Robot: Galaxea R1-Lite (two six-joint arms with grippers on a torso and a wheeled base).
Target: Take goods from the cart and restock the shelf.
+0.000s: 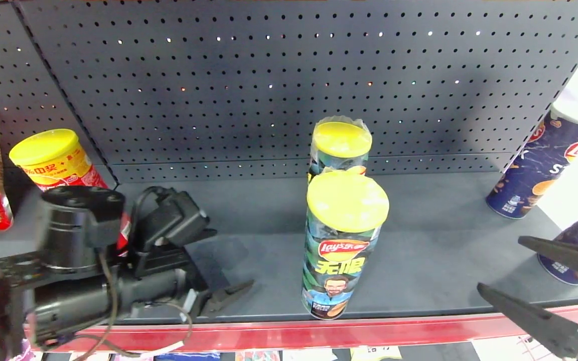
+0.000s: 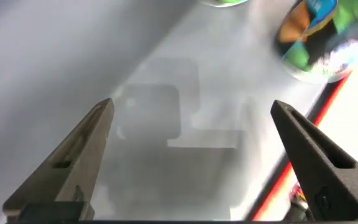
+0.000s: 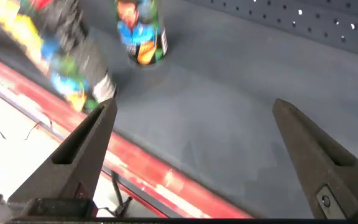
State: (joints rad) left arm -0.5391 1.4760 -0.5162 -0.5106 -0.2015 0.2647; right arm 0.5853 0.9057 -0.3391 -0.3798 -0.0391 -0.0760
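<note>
Left gripper (image 2: 191,104): fingers spread wide, nothing between them, low over the front part of the shelf (image 1: 444,240), to my left of the front can (image 1: 341,245). Right gripper (image 3: 194,109): also wide open and empty, at the shelf's red front lip (image 1: 319,333), well to the right of that can. The front can stands upright near the lip, yellow lid on; a second can (image 1: 340,145) stands upright directly behind it, near the pegboard back (image 1: 289,75). Both appear already set in place. Judgement on handling: tall thin-walled tube, probably light, stiff enough to clamp but easy to dent, and its glossy wrap looks slippery. It is tall on a small base, so a nudge near the top would tip it. Hold the mid-body, across the diameter, below the lid, never by the soft lid itself.
</note>
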